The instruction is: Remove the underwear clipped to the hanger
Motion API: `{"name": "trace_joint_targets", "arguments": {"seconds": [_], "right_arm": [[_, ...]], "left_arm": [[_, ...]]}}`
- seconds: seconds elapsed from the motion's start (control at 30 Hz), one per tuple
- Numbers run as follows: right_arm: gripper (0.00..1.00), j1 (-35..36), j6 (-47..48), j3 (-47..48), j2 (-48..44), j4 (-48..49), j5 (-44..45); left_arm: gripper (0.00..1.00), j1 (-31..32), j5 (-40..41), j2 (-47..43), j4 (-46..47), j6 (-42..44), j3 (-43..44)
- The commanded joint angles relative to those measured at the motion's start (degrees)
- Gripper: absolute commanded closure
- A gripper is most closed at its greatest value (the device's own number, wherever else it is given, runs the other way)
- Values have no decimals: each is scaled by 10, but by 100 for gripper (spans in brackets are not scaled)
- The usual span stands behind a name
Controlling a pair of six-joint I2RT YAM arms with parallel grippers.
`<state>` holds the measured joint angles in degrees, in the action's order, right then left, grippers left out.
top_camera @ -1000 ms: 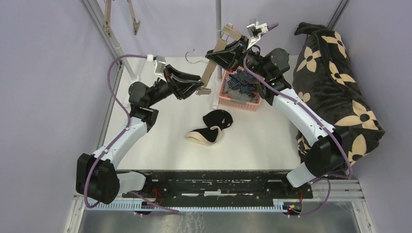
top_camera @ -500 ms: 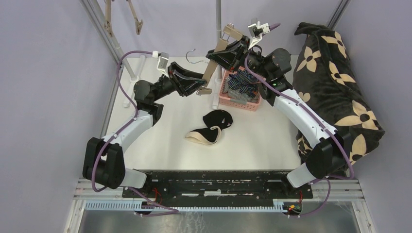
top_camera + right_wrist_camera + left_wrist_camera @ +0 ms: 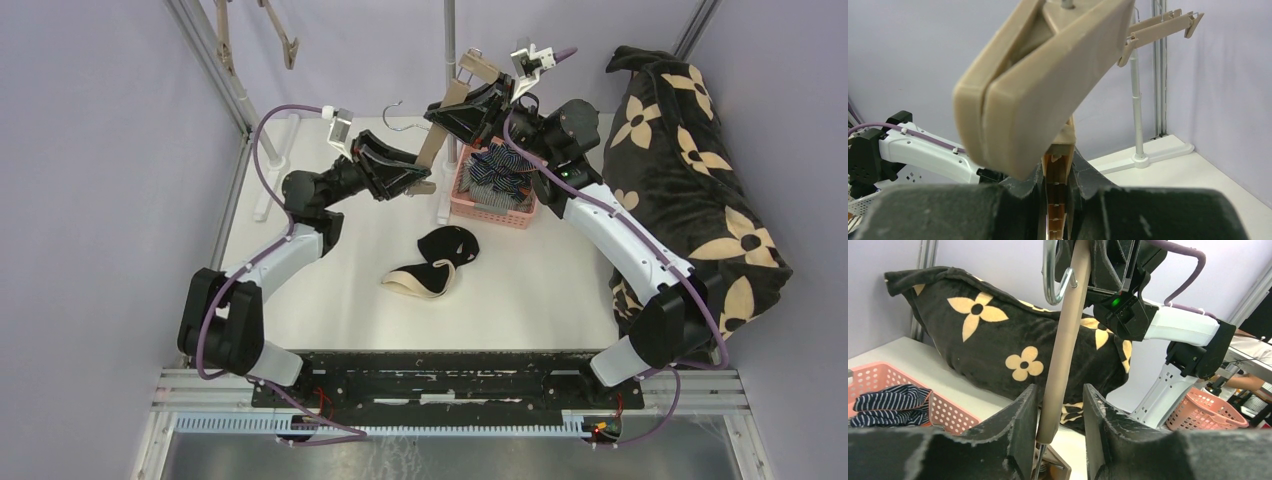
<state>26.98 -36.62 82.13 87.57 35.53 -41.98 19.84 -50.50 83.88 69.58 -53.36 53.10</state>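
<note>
Two briefs I can name for sure, and neither is on the hanger (image 3: 430, 148) now. The navy striped brief (image 3: 497, 168) lies in the pink basket (image 3: 490, 217) at the far side of the table (image 3: 330, 290). The black brief (image 3: 452, 243) lies on the table nearer to my bases, with a pale band (image 3: 410, 285) at its near-left edge. Whether this is its waistband or the grey-white brief, I cannot tell.

My right gripper (image 3: 1057, 177) is pressed together on the upper part of the hanger's bar and carries it. The clip (image 3: 1038, 85) just before its camera is closed with no cloth in it. My left gripper (image 3: 1059, 392) has its fingers spread on both sides of the lower part of the bar, with a gap at one side, so it is around the bar and not pinching. The lower clip (image 3: 1048, 466) under these fingers shows no cloth either.

The long axis of the hanger goes from high and far-right, at my right fingers, down to near-left, at my left fingers. From the left fingers the black brief is lower, to the near and a little right, so the left arm is the nearer one to it. I judge the unclipping is done, or almost.

Compared with a second ago, my left arm swung its elbow to the right and its gripper came further right onto the bar end — hanger, right arm and briefs did not move
</note>
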Motion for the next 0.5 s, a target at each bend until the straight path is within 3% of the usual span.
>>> {"name": "trace_joint_targets", "arguments": {"seconds": [0.0,0.2,0.43,0.47], "right_arm": [[99,3,-6,7,-12,34,2],[99,5,-10,8,-8,37,-2],[99,7,-2,1,-10,29,0],[94,7,1,-2,-12,27,1]], "left_arm": [[60,10,-18,4,35,-18,22],[94,12,-8,2,42,-4,23],[97,12,4,-15,38,-9,36],[97,12,7,-18,36,-14,39]]}}
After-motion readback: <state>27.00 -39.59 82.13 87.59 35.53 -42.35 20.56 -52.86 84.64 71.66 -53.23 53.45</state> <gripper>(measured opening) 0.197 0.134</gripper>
